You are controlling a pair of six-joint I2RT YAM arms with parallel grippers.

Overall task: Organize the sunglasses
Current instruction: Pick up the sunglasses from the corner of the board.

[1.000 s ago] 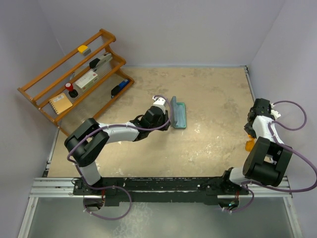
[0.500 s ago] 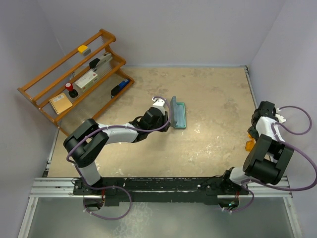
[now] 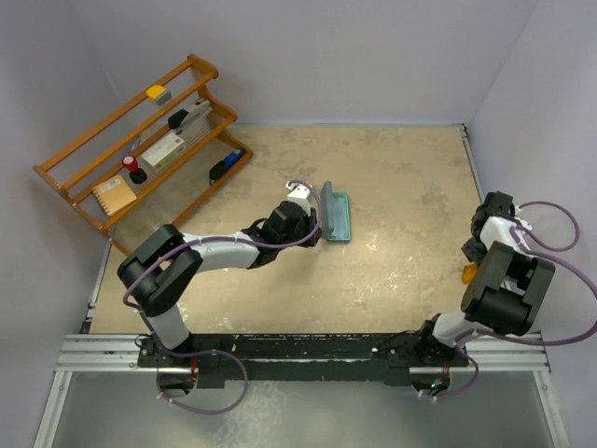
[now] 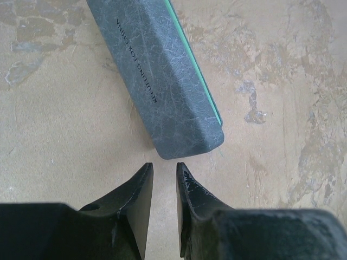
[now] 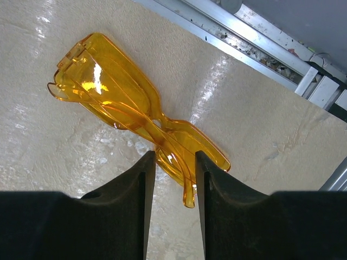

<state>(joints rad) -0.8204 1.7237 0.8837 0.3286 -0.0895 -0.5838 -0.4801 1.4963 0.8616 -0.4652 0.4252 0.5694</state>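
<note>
The orange sunglasses (image 5: 135, 116) lie folded on the worktop (image 3: 401, 187), close to its right edge and toward the near corner, not yet inside anything. The right claw (image 5: 174, 160) stands over them with its jaws parted on either side of their near end (whether they pinch the frame or merely straddle it, I cannot tell). The grey case (image 4: 162, 81) sits well apart from them, about midway across the worktop. Green lining shows along one long side, so it looks open. The left claw (image 4: 164, 168) points at the case's near end, just short of it, nearly clenched and holding nothing. By my reckoning the job is barely begun: the glasses have yet to be lifted, carried across, laid in the case, and the lid shut.
</note>
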